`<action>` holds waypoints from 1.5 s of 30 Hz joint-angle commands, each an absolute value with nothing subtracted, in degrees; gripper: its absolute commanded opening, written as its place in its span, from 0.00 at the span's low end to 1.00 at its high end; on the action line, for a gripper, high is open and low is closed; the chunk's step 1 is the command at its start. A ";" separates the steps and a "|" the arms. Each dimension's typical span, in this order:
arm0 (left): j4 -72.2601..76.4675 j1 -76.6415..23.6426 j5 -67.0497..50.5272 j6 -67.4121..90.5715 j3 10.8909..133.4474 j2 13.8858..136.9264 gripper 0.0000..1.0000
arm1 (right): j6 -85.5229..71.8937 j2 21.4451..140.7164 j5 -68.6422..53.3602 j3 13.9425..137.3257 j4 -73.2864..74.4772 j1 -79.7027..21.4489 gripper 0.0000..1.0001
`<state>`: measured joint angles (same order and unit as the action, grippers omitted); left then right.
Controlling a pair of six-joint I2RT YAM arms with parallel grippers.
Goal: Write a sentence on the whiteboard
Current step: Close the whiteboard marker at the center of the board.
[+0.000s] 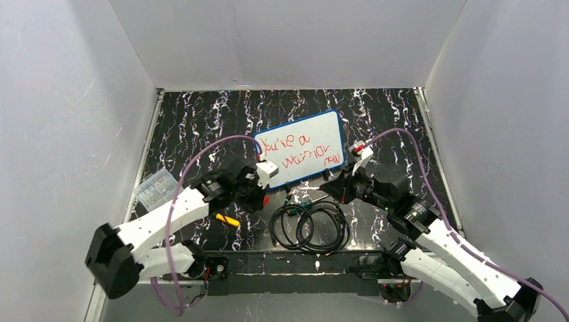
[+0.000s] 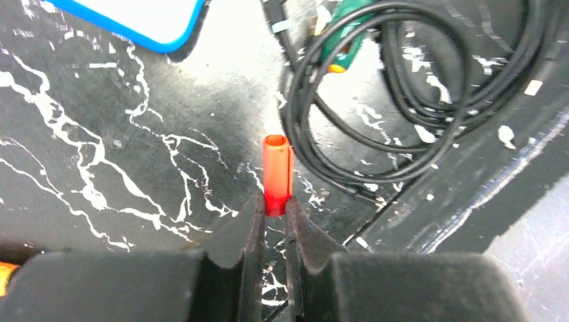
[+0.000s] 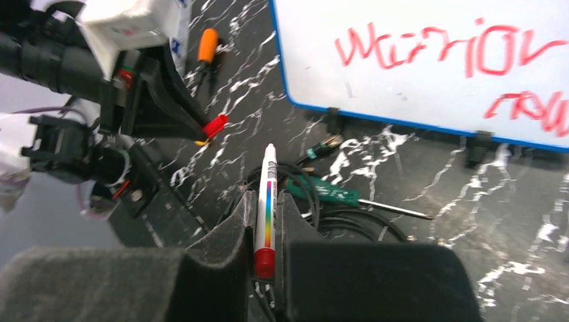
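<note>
The whiteboard lies tilted at mid table, blue-framed. The sentence is on it in red, in three lines, reading about "You're a warrior"; part of it shows in the right wrist view. My left gripper is shut on a red marker cap, open end pointing away, near the board's front left corner. My right gripper is shut on a white marker with a rainbow stripe and red rear end. The marker's tip points toward the cap, a short gap apart.
A coiled black cable lies in front of the board with a green-handled screwdriver partly under it. An orange-handled tool lies by the left arm. A clear plastic box sits at the left edge. White walls enclose the table.
</note>
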<state>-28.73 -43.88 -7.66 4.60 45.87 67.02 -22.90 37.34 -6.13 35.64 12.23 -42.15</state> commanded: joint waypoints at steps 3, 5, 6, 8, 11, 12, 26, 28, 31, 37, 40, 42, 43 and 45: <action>-27.84 -45.14 -17.72 -2.28 43.01 56.05 0.00 | -27.38 39.31 -21.33 38.05 5.53 -39.11 0.01; -27.07 -45.36 -21.70 -3.58 42.97 54.46 0.00 | -27.59 40.91 -25.94 39.55 6.32 -37.84 0.01; -27.04 -45.39 -22.76 -3.84 43.05 53.87 0.00 | -27.75 41.86 -28.39 40.03 6.74 -37.34 0.01; -27.20 -45.74 -25.14 -4.30 43.15 53.05 0.00 | -28.41 43.08 -32.49 40.51 6.86 -36.72 0.01; -27.32 -47.09 -26.98 -4.59 43.06 52.14 0.00 | -28.40 44.38 -35.40 41.97 8.31 -36.31 0.01; -27.38 -47.55 -27.43 -4.65 43.07 51.97 0.00 | -28.25 44.87 -36.48 42.65 8.72 -36.22 0.01; -28.39 -50.68 -27.21 -5.24 43.68 51.85 0.00 | -28.66 49.50 -44.32 44.58 9.72 -36.10 0.01; -28.39 -50.81 -27.37 -5.19 43.68 51.79 0.00 | -28.37 49.31 -43.65 44.56 10.26 -36.12 0.01; -28.39 -51.05 -27.68 -5.20 43.55 51.60 0.00 | -28.05 49.17 -42.73 44.23 10.41 -36.10 0.01; -28.38 -51.55 -27.37 -5.21 43.50 51.43 0.00 | -27.46 50.01 -42.98 43.95 10.73 -36.12 0.01; -28.39 -51.75 -27.41 -5.16 43.42 51.24 0.00 | -27.20 50.31 -42.90 43.86 10.90 -36.08 0.01; -28.39 -51.96 -27.25 -5.10 43.35 51.10 0.00 | -27.16 50.40 -42.95 43.77 10.83 -36.12 0.01; -28.39 -51.95 -27.16 -5.15 43.41 51.00 0.00 | -27.16 50.37 -42.96 43.75 10.81 -36.12 0.01; -28.39 -52.03 -27.07 -5.11 43.42 50.98 0.00 | -27.16 50.45 -43.02 43.68 10.81 -36.08 0.01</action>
<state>-27.31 -51.59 -26.20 -4.51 43.64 52.31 -28.10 50.46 -42.00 42.35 10.61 -36.38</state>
